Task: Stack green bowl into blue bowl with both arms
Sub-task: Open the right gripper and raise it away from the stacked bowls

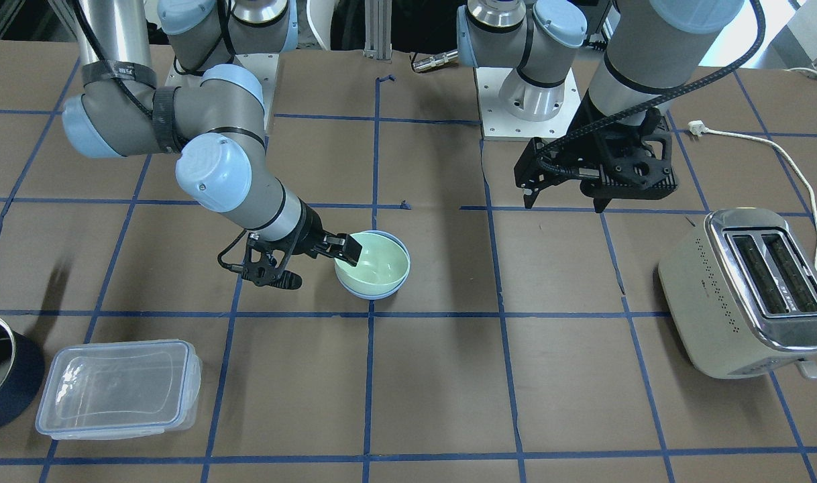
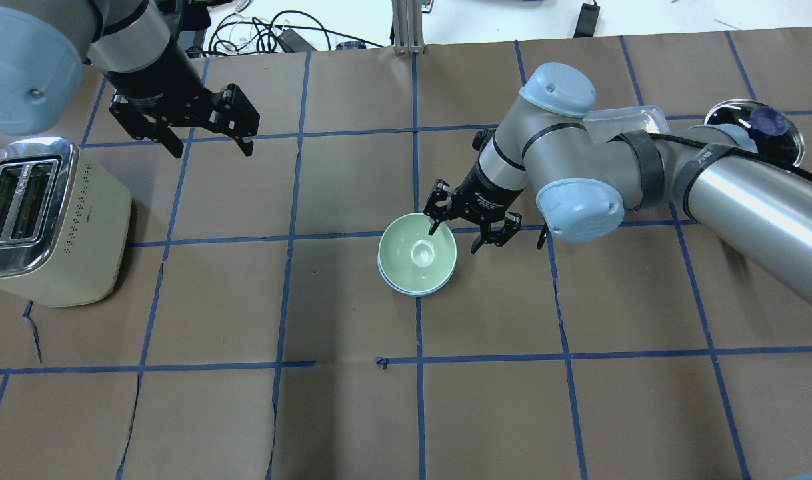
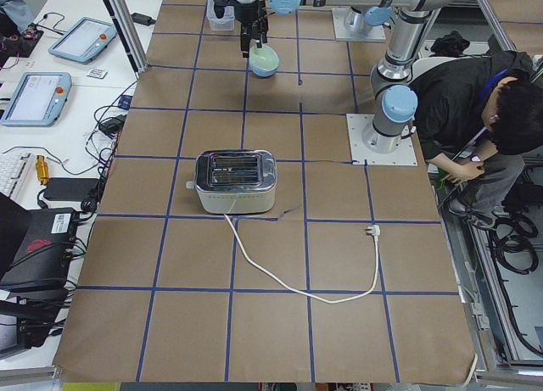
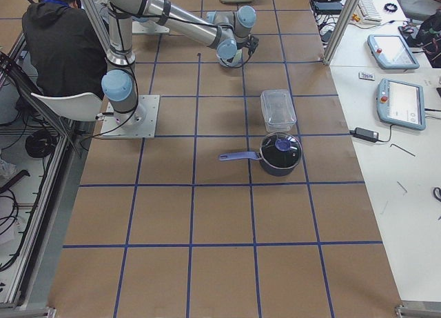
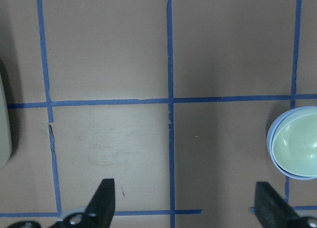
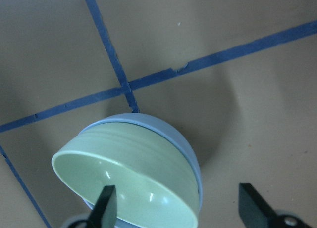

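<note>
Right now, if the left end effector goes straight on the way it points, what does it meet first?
Most likely the bare table: the left end effector points straight down at it, nothing in between.

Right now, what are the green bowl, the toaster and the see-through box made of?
The green bowl looks like smooth plastic: soft dull sheen, tiny glints; it could be glazed ceramic. The toaster: cream painted-looking sides, mirror-shiny metal top. The see-through box: probably clear plastic, since you can see right through it.
</note>
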### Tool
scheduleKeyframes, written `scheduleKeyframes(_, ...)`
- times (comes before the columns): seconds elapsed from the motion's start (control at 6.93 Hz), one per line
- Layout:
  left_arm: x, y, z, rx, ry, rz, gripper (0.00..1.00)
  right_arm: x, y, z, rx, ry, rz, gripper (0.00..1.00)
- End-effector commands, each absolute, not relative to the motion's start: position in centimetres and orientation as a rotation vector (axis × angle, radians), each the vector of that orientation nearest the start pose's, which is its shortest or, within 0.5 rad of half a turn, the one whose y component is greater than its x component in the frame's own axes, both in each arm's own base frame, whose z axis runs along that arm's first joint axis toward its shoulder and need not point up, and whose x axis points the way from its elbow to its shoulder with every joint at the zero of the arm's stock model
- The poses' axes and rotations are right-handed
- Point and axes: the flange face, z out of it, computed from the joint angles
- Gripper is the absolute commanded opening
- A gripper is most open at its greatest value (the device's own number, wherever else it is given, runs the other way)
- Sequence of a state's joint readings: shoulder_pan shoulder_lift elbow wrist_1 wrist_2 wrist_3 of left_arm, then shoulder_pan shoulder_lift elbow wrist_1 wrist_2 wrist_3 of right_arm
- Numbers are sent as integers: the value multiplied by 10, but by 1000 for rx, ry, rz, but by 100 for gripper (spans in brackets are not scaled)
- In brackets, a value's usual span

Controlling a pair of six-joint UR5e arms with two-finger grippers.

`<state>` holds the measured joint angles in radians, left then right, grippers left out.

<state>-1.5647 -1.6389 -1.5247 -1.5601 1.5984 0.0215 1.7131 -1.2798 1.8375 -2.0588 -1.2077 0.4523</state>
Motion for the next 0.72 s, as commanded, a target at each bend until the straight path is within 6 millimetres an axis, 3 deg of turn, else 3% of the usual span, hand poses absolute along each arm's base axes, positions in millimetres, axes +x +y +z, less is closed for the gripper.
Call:
scheduleKeyframes(0.0, -127, -521, 476, 24, 3114, 22, 100, 224, -544, 297, 445, 2894, 83, 100)
scheduleKeyframes(0.29, -128, -520, 477, 22, 3116, 17, 100, 165, -564, 330, 379, 3029, 86, 100)
scheduleKeyframes(0.43, -127, -521, 477, 12, 3113, 17, 100, 136, -571, 343, 437, 3013, 62, 100)
scheduleKeyframes(0.58, -127, -521, 479, 12, 3112, 12, 100, 133, -563, 370, 407, 3013, 9, 100)
